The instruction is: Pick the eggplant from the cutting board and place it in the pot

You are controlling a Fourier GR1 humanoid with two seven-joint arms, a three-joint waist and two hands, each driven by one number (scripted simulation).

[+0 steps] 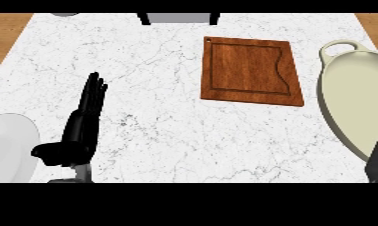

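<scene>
The left hand is holding its fingers straight, pressed together. Right of them, a brown cutting board and a cream pot are sitting.

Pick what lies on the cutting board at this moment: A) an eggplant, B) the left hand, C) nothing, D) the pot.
C: the cutting board shows only bare wood, the pot stands apart at its right, and the left hand rests open at the lower left.
</scene>
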